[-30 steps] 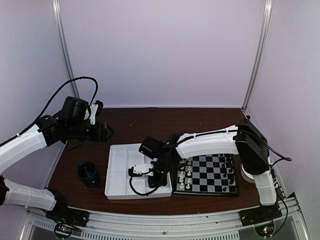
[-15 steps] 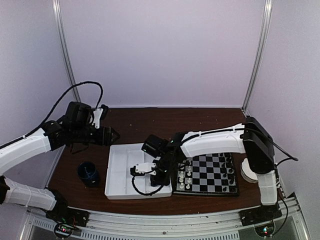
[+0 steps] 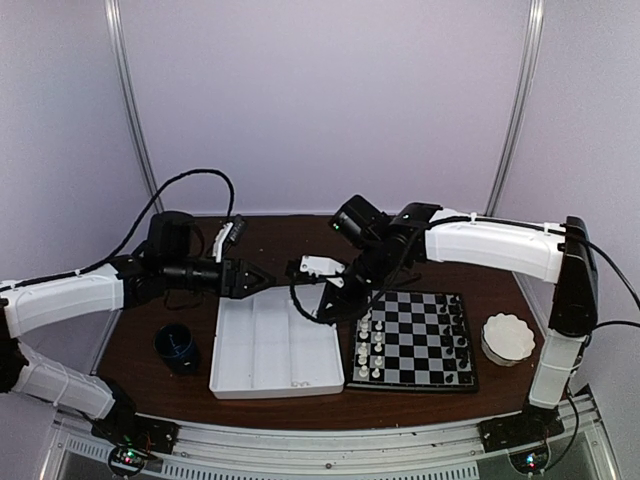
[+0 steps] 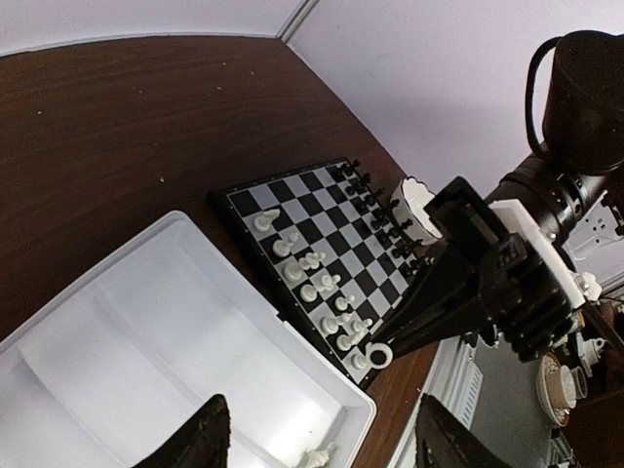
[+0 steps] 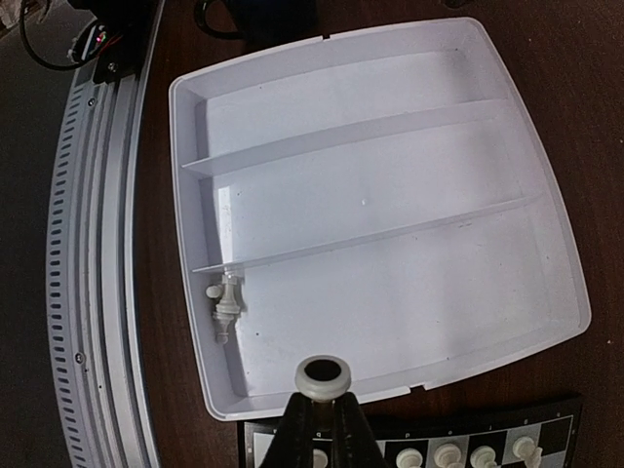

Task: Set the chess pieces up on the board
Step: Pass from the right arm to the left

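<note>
Since the earlier frame the right gripper [image 3: 323, 315] is up out of the white tray [image 3: 232, 300] and swung back toward the board [image 3: 420, 342], while the left gripper [image 3: 262, 280] is in from the rear left, over the tray's far edge. The right gripper is closed on a small white piece [image 5: 324, 375], which shows only as a ring at its fingertips, so its long axis cannot be told. The piece hangs over the tray wall next to the board. The board's rim lies directly below the fingers, to the robot's right, and this arm is plainly the nearer one for placing. The white chessmen [image 4: 310, 290] crowd the two files nearest the tray with gaps among them, so the descent likely needs a free square and little sideways drift; the black chessmen [image 3: 458, 335] stand along the far-right files, well apart. The left gripper hangs open and empty. Two more white pieces lie in the tray compartment beside the board, at the end nearer the robot, with bare table [image 3: 290, 235] behind.
</note>
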Controlling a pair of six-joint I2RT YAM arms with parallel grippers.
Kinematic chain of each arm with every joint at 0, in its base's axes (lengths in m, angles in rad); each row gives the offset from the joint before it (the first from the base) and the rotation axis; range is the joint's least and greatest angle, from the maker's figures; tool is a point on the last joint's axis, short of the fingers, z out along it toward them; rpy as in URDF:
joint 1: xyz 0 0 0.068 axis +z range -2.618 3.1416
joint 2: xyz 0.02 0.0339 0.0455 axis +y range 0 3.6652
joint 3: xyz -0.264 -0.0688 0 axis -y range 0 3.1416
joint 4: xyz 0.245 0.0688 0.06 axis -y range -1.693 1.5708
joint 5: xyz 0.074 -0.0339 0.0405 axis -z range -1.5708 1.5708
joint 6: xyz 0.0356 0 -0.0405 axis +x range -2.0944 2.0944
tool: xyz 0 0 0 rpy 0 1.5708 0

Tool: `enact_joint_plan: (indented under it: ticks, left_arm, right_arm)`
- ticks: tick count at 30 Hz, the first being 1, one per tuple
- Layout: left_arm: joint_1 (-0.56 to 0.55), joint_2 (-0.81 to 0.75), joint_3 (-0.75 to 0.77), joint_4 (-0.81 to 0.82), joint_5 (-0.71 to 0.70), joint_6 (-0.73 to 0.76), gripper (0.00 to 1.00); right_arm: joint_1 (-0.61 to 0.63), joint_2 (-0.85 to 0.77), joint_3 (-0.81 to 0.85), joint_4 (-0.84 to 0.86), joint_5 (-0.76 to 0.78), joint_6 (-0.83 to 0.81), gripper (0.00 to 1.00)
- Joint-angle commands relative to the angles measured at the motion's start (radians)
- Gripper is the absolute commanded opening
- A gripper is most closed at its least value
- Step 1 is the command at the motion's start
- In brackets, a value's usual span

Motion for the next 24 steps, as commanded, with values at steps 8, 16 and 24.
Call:
enact_joint_plan:
  ticks: [8,16,24]
  left_arm:
    - [-0.104,0.192,0.107,0.052,0.090,-0.339,0.55]
    - [-0.141,0.269,0.115,0.135,0.141,-0.419,0.48]
    - [-0.164,0.323,0.137,0.165,0.174,-0.453,0.41]
  right_arm:
    - [0.004,-0.002,0.046,-0.044,0.035,0.007,0.00]
    - [0.004,-0.004,0.048,-0.045,0.062,0.006,0.00]
    - [0.004,-0.011,0.047,-0.037,0.065,0.009,0.00]
